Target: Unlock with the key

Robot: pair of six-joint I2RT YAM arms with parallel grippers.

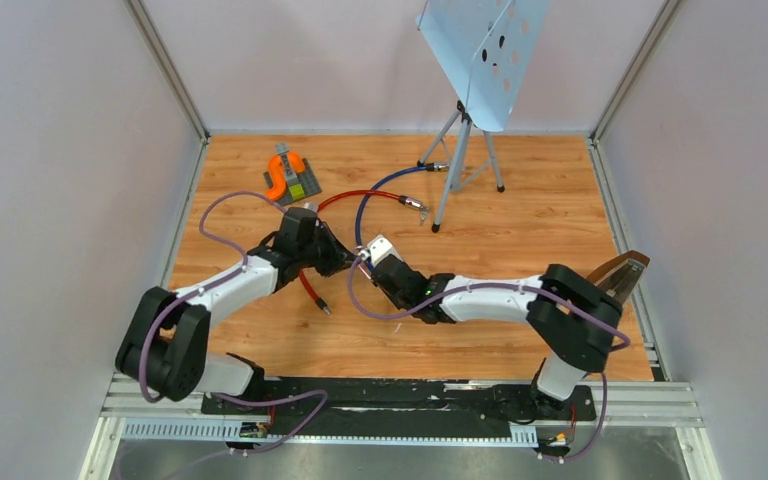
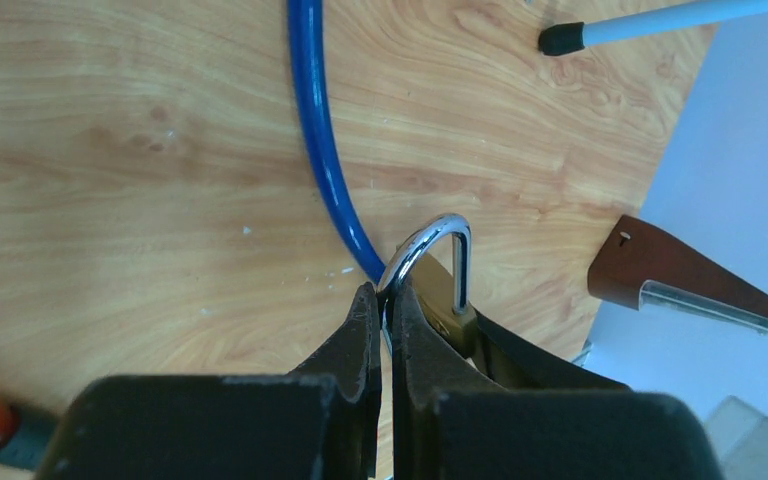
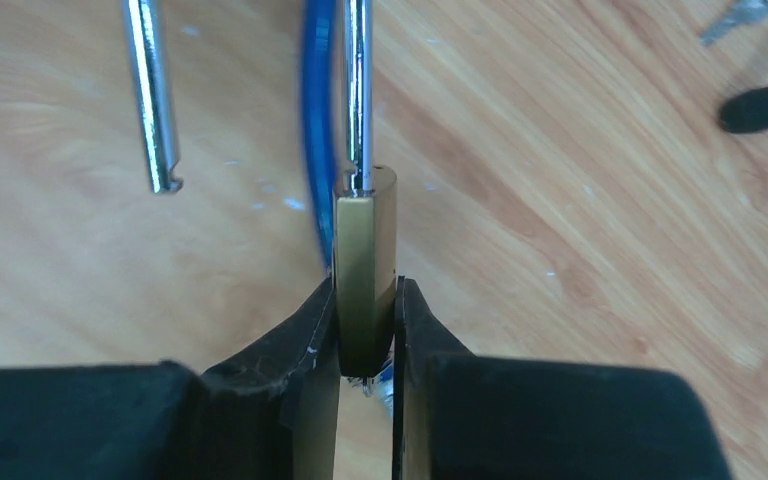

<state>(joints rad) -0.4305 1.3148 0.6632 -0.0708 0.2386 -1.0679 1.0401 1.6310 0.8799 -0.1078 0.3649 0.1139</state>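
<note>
A brass padlock (image 3: 365, 250) is held off the wooden table where the two arms meet (image 1: 358, 256). My right gripper (image 3: 365, 288) is shut on its body, edge on. The steel shackle is open: one leg (image 3: 358, 90) sits in the body and the free leg (image 3: 150, 100) ends in bare air. My left gripper (image 2: 388, 292) is shut on the shackle (image 2: 430, 232) at its curved side, the brass body (image 2: 452, 305) just to the right. Something small and metallic shows under the padlock (image 3: 380, 385); I cannot tell if it is the key.
A blue cable (image 2: 315, 130) lies on the table behind the padlock. A red cable (image 1: 308, 285) runs under the left arm. An orange S-shaped piece on a grey plate (image 1: 288, 175) sits far left. A tripod stand (image 1: 465, 150) is at the back, a brown wedge (image 1: 620, 275) at the right edge.
</note>
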